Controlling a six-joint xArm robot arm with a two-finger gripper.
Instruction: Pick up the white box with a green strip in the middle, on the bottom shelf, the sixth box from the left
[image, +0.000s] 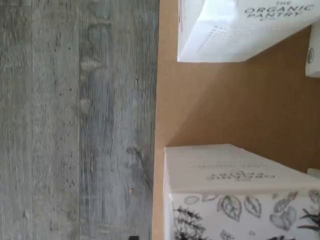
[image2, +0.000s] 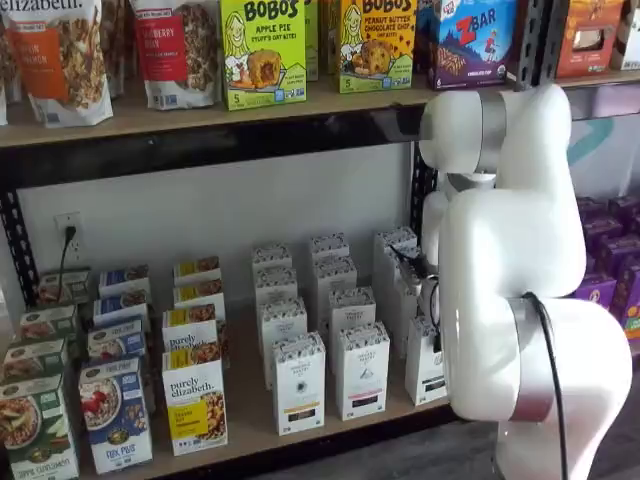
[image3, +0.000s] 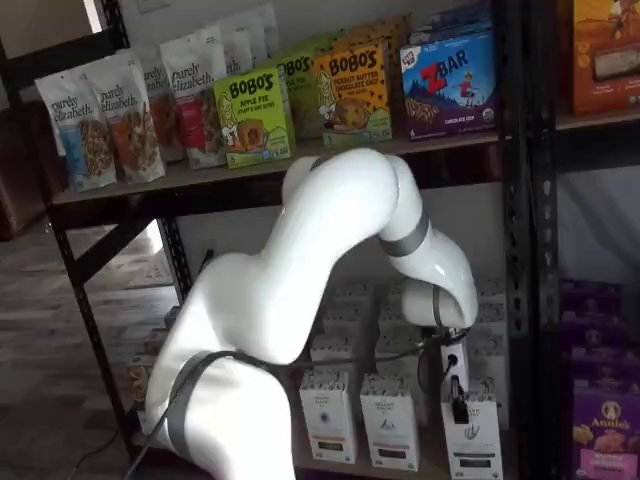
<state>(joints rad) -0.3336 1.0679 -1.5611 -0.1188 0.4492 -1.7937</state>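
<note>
In both shelf views the white arm (image2: 510, 250) hides part of the bottom shelf (image2: 250, 428). The pincer (image3: 458, 402), a dark side-on sliver, is spread wide and empty above the white box (image3: 473, 442), whose base is cut off.

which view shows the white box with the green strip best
A shelf view: the white box faces the camera below the gripper. In the other shelf view the arm hides a little of it. The wrist view shows cartons, but which is unclear.
</note>
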